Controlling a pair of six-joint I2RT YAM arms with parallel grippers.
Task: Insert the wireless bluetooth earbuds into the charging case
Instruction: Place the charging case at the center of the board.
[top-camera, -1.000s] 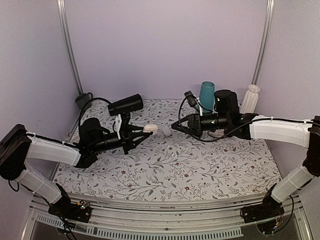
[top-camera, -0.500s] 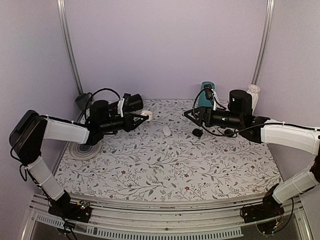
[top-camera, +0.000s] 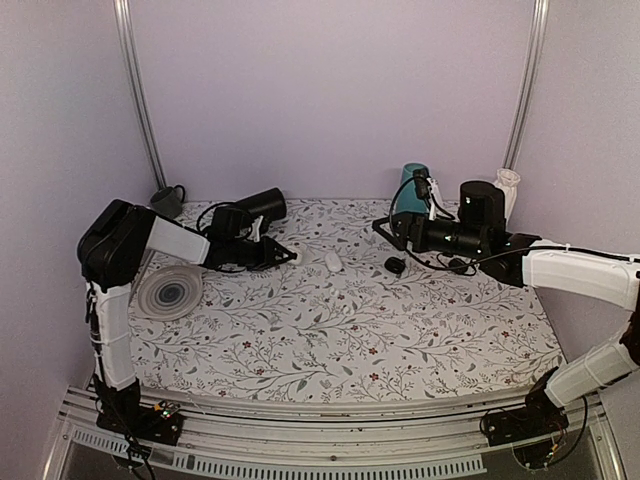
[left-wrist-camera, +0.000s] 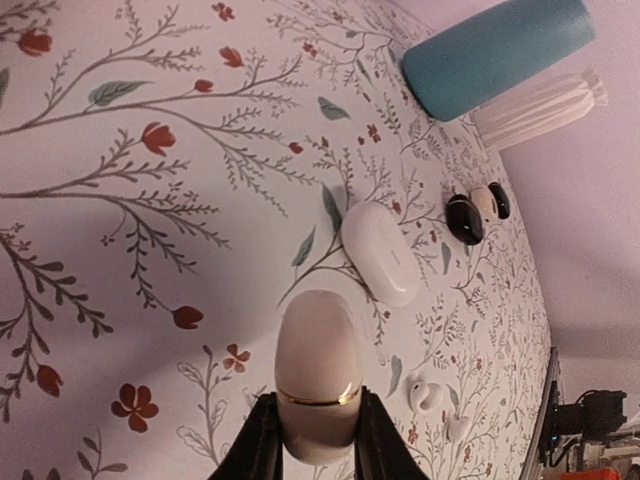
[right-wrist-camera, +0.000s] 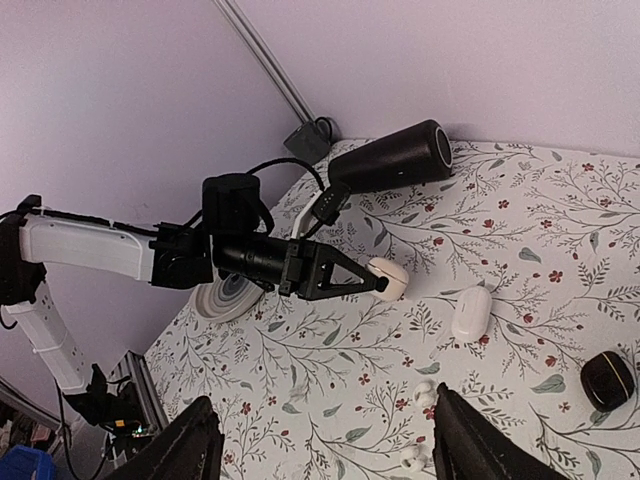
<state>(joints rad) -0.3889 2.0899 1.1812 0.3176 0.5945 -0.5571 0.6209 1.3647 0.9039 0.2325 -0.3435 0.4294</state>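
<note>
The charging case (left-wrist-camera: 380, 253) lies closed on the table (left-wrist-camera: 150, 250) between the arms, with the white earbuds (left-wrist-camera: 425, 392) loose near it. The left gripper (left-wrist-camera: 315, 420) clamps a cream oval piece (left-wrist-camera: 318, 350); the right gripper (right-wrist-camera: 325, 425) is spread and empty. The case is glossy, so a pinch may make it slip and scatter the earbuds.

Broad room to pass over the near half of the counter (top-camera: 340, 350), plain floral print from side to side. Tight at the back left: left tool (top-camera: 289, 256) low over the surface, clamped on a beige case (left-wrist-camera: 318, 375), black cylinder (top-camera: 262, 205) lying just behind, ringed grey disc (top-camera: 170, 292) beside the arm. Only a narrow gap between beige case and white charging case (top-camera: 333, 261), with two earbuds (right-wrist-camera: 425, 392) loose nearby. Further right, a black round case (top-camera: 394, 265), the right tool (right-wrist-camera: 330, 440) with fingers spread wide, then teal cup (top-camera: 412, 188) and white pleated piece (top-camera: 505, 192) against the back wall.
</note>
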